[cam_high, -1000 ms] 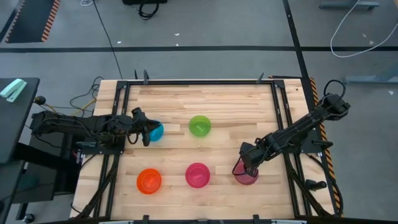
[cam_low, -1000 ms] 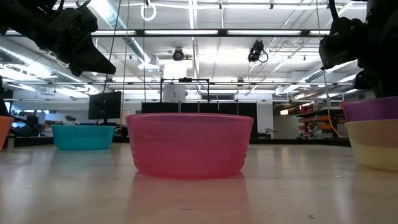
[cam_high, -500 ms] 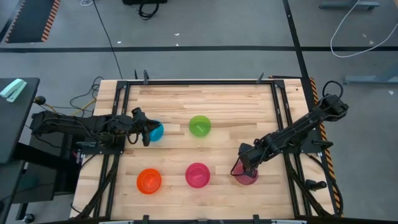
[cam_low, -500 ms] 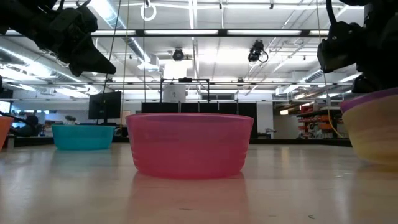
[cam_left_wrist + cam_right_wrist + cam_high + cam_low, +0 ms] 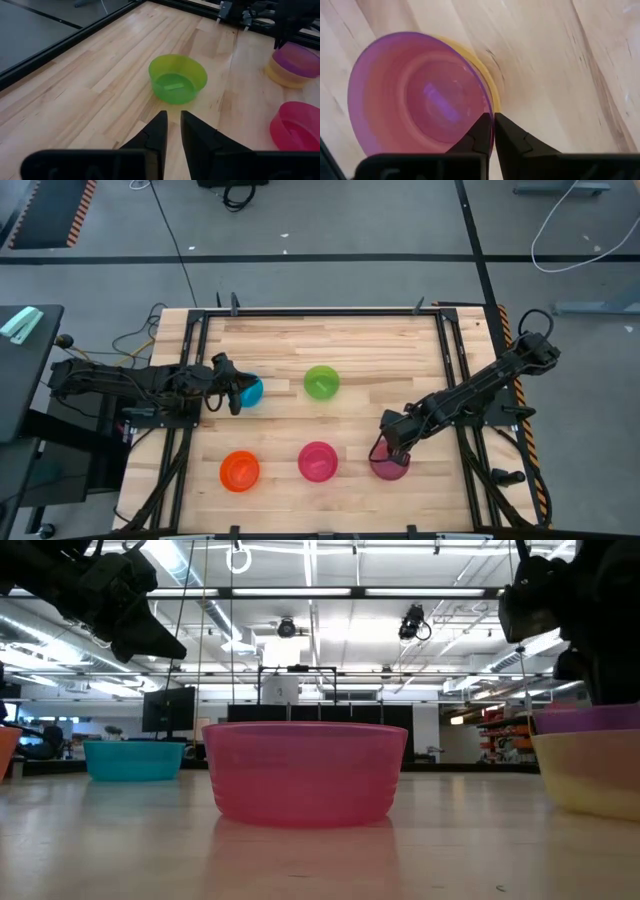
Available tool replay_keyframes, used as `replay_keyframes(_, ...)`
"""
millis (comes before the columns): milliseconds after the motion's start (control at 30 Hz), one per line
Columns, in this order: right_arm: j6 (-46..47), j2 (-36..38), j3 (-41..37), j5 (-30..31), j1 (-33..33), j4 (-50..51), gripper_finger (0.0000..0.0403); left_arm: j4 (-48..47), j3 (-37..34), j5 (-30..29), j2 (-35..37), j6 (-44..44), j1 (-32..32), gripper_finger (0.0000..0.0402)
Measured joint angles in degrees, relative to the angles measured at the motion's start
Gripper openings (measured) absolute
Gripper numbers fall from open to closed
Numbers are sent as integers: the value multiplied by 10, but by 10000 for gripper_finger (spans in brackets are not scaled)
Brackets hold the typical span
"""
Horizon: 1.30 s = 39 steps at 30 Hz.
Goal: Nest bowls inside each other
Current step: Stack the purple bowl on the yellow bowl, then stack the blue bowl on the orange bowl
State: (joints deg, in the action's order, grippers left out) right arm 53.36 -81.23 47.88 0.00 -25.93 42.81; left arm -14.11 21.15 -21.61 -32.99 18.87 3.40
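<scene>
A purple bowl (image 5: 392, 467) sits nested in a yellow bowl (image 5: 590, 775) near the table's right near part. My right gripper (image 5: 492, 119) is shut on this stack's rim. The magenta-pink bowl (image 5: 317, 461) stands to its left, the orange bowl (image 5: 240, 470) farther left, and the green bowl (image 5: 177, 79) mid-table. The blue bowl (image 5: 250, 391) stands at the left. My left gripper (image 5: 234, 394) hovers above the blue bowl's left edge, fingers close together, touching nothing. My right gripper pinches the stack's rim (image 5: 489, 106) on its far side, one finger (image 5: 481, 131) inside the purple bowl and the other (image 5: 506, 132) just outside it, over the yellow one's rim. The fingers point down from above. The stack sits level; whether its base rests on the table, I cannot tell.
The bowls stand on a wooden table (image 5: 360, 345) with black rails along its left and right sides. Bare wood lies at the far part and between the green bowl and the stack. The magenta-pink bowl is a short gap left of the stack.
My right gripper has moved a little toward the table's left and near edge, and the purple-and-yellow stack has gone with it, closer to the magenta-pink bowl. Half a second ago the stack was tipped; now it sits level.
</scene>
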Motion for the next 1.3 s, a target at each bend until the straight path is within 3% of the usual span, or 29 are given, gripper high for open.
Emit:
replay_keyframes(700, 2, 0, 4, -5, 2, 4, 59, 0, 0, 0, 0, 0, 0, 61)
replay_keyframes(1100, -34, 0, 6, -6, 28, 16, 64, 0, 0, 0, 0, 3, 0, 63)
replay_keyframes(1300, -84, 0, 53, 21, 61, 50, 64, 0, 0, 0, 0, 35, -12, 66)
